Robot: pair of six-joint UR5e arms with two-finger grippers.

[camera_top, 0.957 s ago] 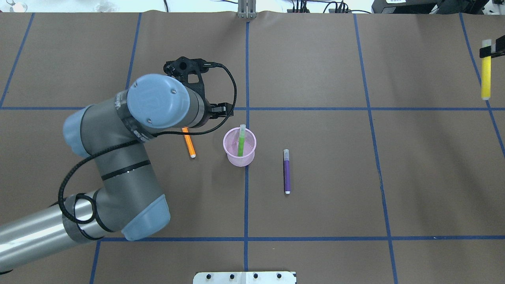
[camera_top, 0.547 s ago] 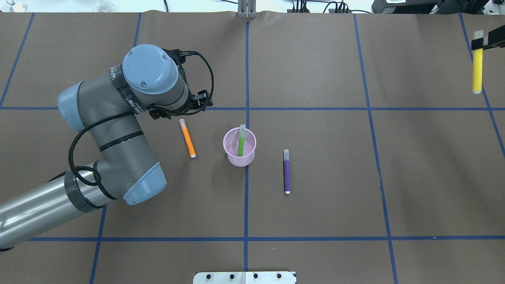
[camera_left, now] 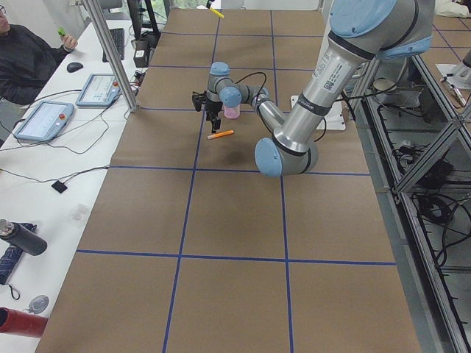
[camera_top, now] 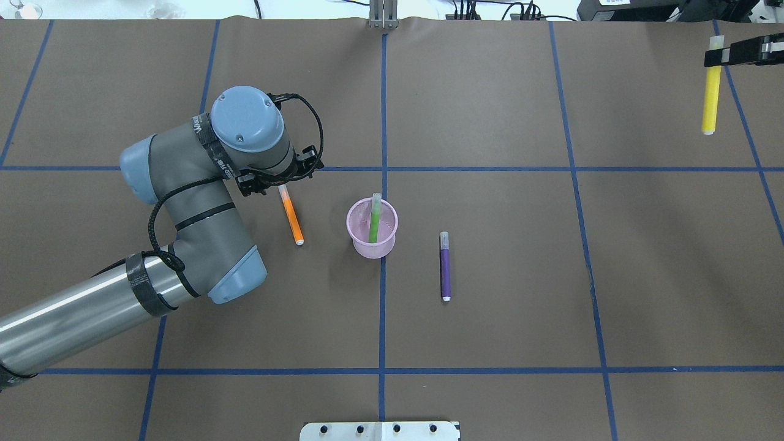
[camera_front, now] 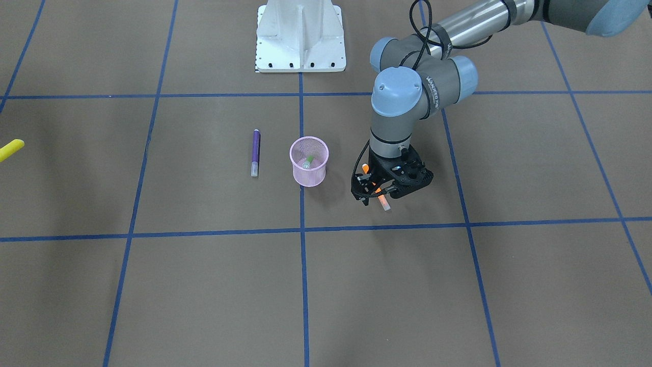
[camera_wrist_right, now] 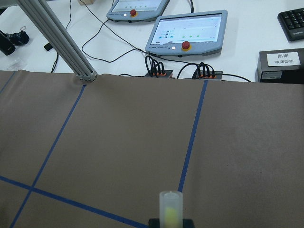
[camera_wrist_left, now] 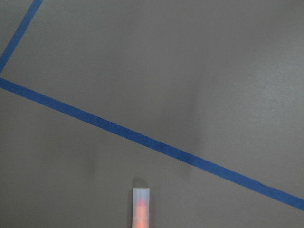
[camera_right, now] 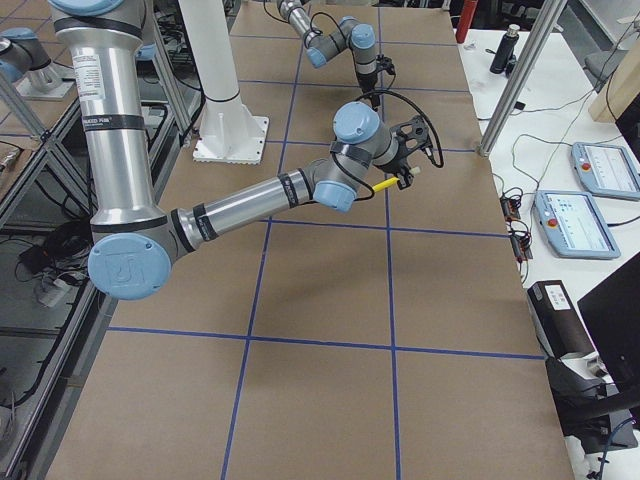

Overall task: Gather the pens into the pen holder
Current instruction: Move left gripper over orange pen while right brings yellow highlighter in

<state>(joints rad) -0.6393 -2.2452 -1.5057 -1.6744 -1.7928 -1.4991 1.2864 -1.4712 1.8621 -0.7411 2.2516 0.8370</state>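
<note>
The pink mesh pen holder (camera_top: 387, 240) (camera_front: 309, 176) stands near the table's middle with the green pen (camera_top: 373, 219) (camera_front: 307, 163) upright in it. Left of it in the overhead view the orange pen (camera_top: 291, 215) (camera_front: 383, 204) lies flat. My left gripper (camera_top: 278, 181) (camera_front: 376, 194) hangs open over its pale cap end, one finger on each side, and the left wrist view shows only that cap (camera_wrist_left: 141, 208). The purple pen (camera_top: 445, 267) (camera_front: 255, 152) lies on the holder's other side. My right gripper (camera_top: 720, 56) is shut on the yellow pen (camera_top: 710, 92) (camera_wrist_right: 171, 209) (camera_front: 10, 150), held in the air at the far right.
The white base plate (camera_front: 300, 35) (camera_top: 380, 430) sits at the robot's side of the table. A metal post (camera_top: 383, 15) stands at the far edge. Beyond that edge are touch panels (camera_wrist_right: 190, 31) and cables. A seated person (camera_left: 22, 59) is at a side desk.
My left arm left the spot beside the pen holder, swung left and settled over the orange pen's cap. My right gripper carried the yellow pen leftward and toward the far edge.
</note>
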